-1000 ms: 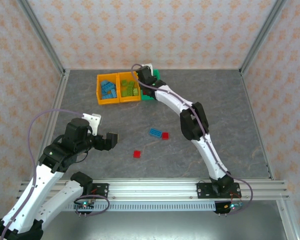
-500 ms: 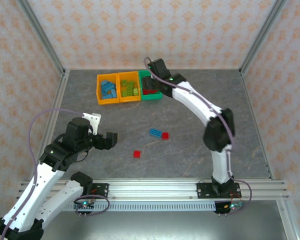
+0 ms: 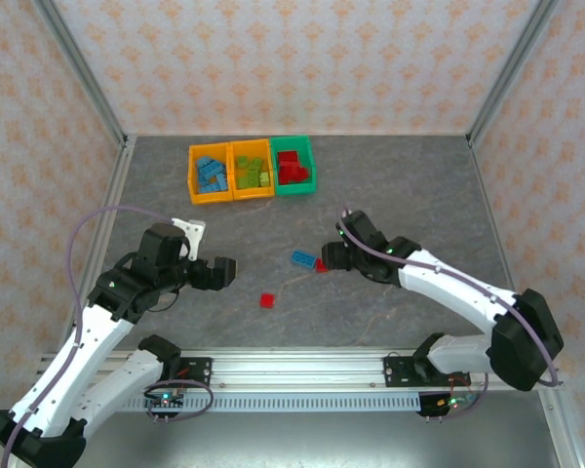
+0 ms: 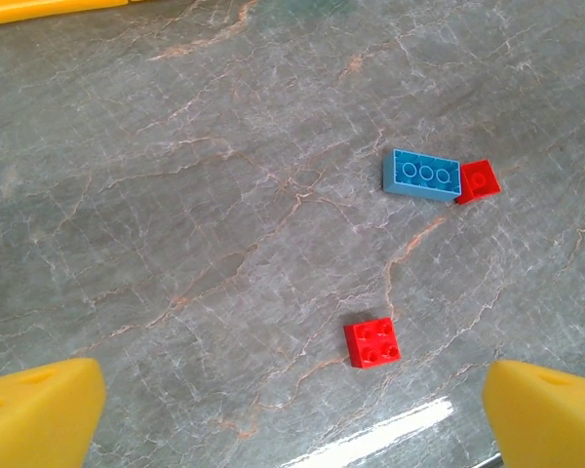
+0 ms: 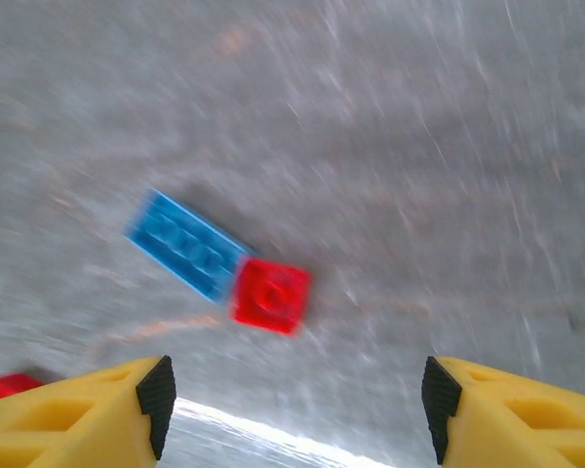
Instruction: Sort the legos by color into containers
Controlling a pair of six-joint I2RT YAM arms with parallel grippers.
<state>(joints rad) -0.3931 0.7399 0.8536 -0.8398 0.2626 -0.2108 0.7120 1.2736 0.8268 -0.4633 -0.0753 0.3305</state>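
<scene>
Three bins stand in a row at the back: an orange-yellow bin (image 3: 192, 177) with blue legos, an orange-yellow bin (image 3: 253, 196) with lime green legos, and a green bin (image 3: 312, 168) with red legos. On the table lie a blue brick (image 3: 302, 258) (image 4: 421, 175) (image 5: 187, 244), a small red brick (image 3: 322, 264) (image 4: 478, 180) (image 5: 271, 293) touching its end, and a red square brick (image 3: 267, 300) (image 4: 372, 343). My right gripper (image 3: 330, 255) (image 5: 297, 409) hovers open just right of the small red brick. My left gripper (image 3: 222, 273) (image 4: 292, 419) is open, left of the square brick.
Grey marbled table (image 3: 409, 195) inside metal frame posts and patterned walls. An aluminium rail (image 3: 292, 366) runs along the near edge. Open floor lies to the right and front of the loose bricks.
My right arm has swung from the green bin at the back down to the table's middle beside the loose blue and red bricks. The left gripper has shifted slightly right.
</scene>
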